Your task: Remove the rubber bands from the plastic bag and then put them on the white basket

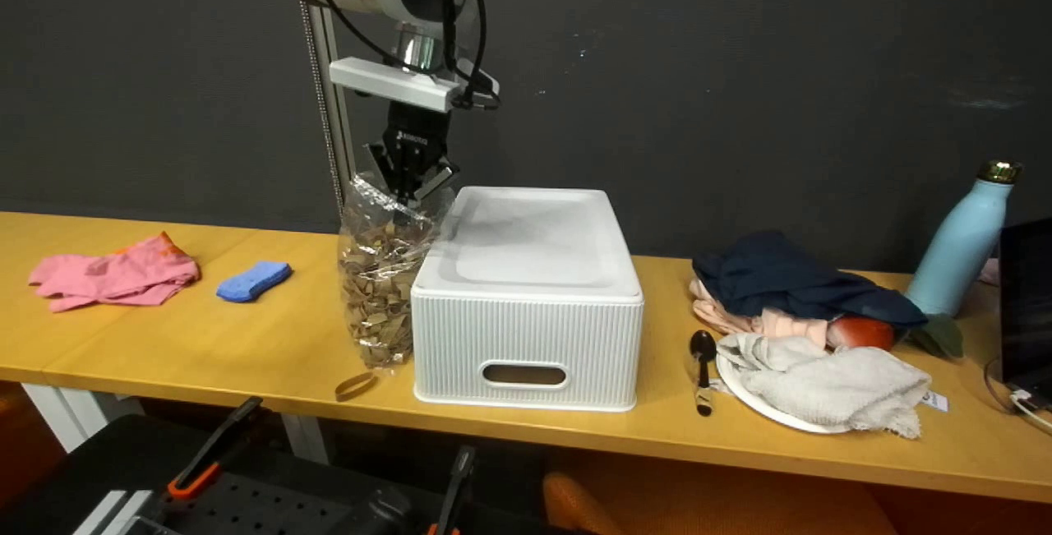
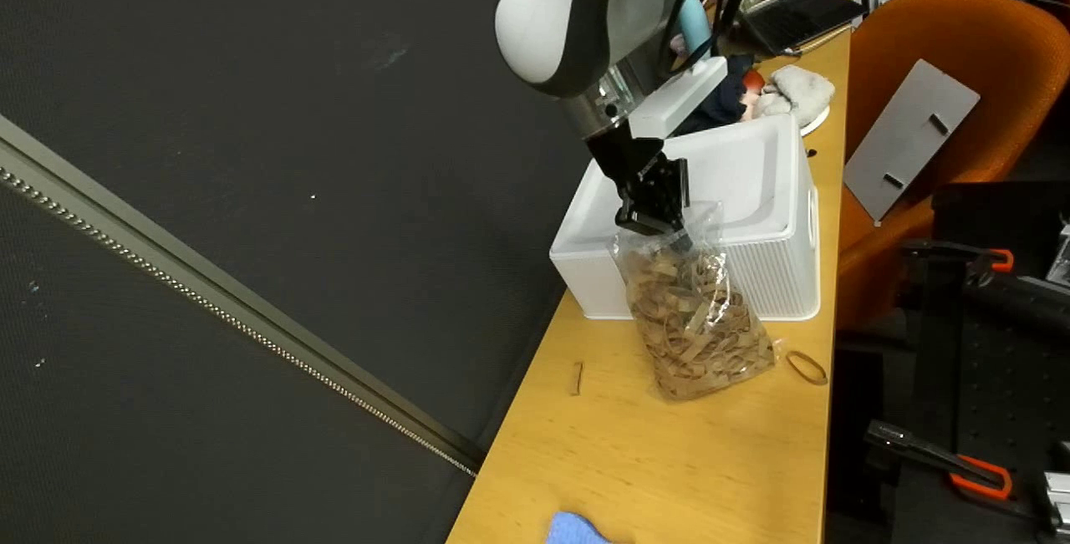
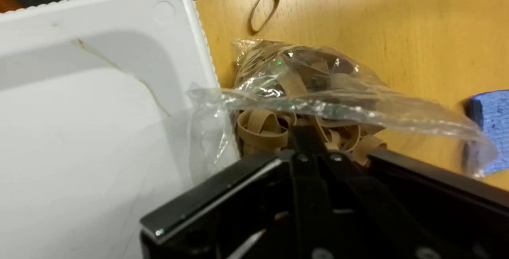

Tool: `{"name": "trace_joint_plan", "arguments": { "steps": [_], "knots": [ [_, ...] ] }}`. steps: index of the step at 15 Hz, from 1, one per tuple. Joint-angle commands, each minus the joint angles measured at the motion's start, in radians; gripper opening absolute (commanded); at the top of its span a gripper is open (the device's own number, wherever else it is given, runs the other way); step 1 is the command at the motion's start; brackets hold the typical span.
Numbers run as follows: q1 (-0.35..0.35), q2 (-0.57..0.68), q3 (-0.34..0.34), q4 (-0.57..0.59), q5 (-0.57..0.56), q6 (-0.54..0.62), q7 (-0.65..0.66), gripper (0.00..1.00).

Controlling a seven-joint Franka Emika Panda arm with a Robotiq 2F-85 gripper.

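Note:
The clear plastic bag (image 1: 382, 288) stands upright against the side of the white basket (image 1: 526, 346), its mouth open. Tan rubber bands fill the bag (image 2: 698, 335) in both exterior views. My gripper (image 3: 308, 135) points down with its fingers together inside the bag's mouth, among the rubber bands (image 3: 262, 135). The very tips are partly hidden, so a pinched band cannot be made out. The gripper also shows in both exterior views (image 1: 403, 214) (image 2: 679, 239). The basket has a closed, flat face upward (image 3: 99, 151). One loose rubber band (image 1: 353, 393) lies near the table's front edge.
Another small tan strip (image 2: 577, 378) lies on the table behind the bag. A blue sponge (image 1: 254, 281) and a pink cloth (image 1: 119, 272) lie beyond the bag. Past the basket are a black spoon (image 1: 703, 366), a white plate (image 1: 772, 410) with a grey cloth, dark clothing (image 1: 781, 276) and a blue bottle (image 1: 962, 239).

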Motion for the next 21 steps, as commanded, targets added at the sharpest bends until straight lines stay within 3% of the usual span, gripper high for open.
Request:
{"name": "trace_joint_plan", "arguments": {
  "steps": [1, 15, 21],
  "knots": [
    [0.015, -0.051, -0.015, 0.017, -0.049, -0.054, 0.043, 0.00],
    [-0.031, -0.256, -0.084, -0.046, -0.132, -0.069, 0.071, 0.00],
    [-0.082, -0.180, -0.135, 0.005, -0.123, -0.055, 0.059, 0.00]
  ]
}}
